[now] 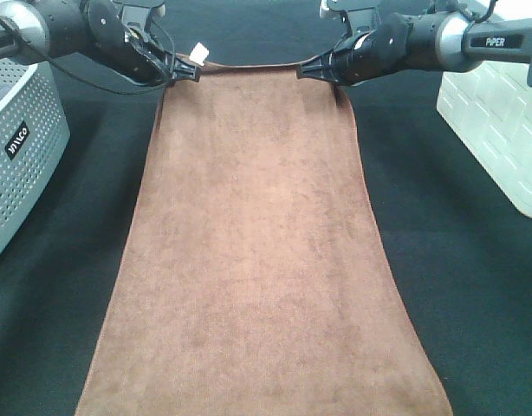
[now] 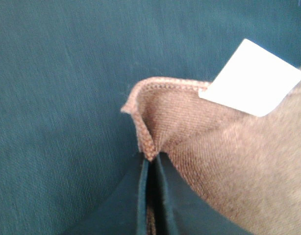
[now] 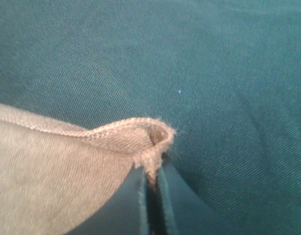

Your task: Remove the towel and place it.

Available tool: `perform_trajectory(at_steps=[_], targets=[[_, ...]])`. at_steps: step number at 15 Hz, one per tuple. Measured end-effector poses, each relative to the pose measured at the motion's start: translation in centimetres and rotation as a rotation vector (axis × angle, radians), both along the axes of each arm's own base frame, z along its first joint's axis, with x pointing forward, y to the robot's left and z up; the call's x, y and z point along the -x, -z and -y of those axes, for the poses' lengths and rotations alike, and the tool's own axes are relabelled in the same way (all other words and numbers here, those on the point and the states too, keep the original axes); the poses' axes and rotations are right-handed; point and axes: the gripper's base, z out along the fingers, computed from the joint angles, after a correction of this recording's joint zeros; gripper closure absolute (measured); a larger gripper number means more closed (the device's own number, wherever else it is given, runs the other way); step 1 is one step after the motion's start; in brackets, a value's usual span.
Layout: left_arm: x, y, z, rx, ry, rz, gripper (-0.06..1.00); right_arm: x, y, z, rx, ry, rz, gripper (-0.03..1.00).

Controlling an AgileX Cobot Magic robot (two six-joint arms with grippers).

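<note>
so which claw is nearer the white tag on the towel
Left. The left claw pinches the towel at the corner bearing the white tag, right beside it. The right claw grips the opposite far corner, across the towel's width.

A dark cloth (image 1: 58, 286) covered the work surface. A grey perforated basket (image 1: 19, 147) with a small black label stood at the left edge, a white embossed bin (image 1: 500, 130) at the right.
</note>
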Motion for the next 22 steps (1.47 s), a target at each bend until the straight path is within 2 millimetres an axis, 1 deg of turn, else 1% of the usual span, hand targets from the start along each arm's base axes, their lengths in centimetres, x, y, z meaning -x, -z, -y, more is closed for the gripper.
perform_trajectory(at_steps=[2,4,6,9,12,13,17,19,22], targets=[[-0.2,-0.2,0.0,0.005,-0.004,0.03,0.93,-0.1,-0.1,0.0,-0.005,0.003,0.025,0.97],[-0.4,0.4,0.0,0.007,-0.008,0.046,0.93,-0.3,-0.1,0.0,-0.01,0.005,0.05,0.97],[-0.5,1.6,0.0,-0.005,-0.002,0.037,0.93,-0.5,0.9,0.2,-0.007,0.01,0.038,0.97],[-0.7,3.1,0.0,-0.009,-0.004,0.05,0.93,-0.9,2.9,0.1,-0.002,0.01,0.02,0.97],[-0.9,5.0,0.0,-0.012,-0.009,0.062,0.93,-1.8,3.7,-0.1,-0.029,0.023,0.032,0.97],[-1.0,5.3,0.0,-0.012,-0.01,0.062,0.93,-1.8,3.7,0.0,-0.035,0.027,0.031,0.97],[-1.2,5.3,0.0,-0.006,-0.017,0.104,0.93,-1.9,5.2,0.3,-0.062,0.051,-0.003,0.97],[-1.2,5.4,0.0,-0.007,-0.016,0.102,0.93,-1.9,5.4,0.4,-0.065,0.054,-0.007,0.95],[-1.2,5.6,0.0,-0.007,-0.016,0.1,0.93,-1.9,5.7,0.4,-0.064,0.055,-0.011,0.85]])
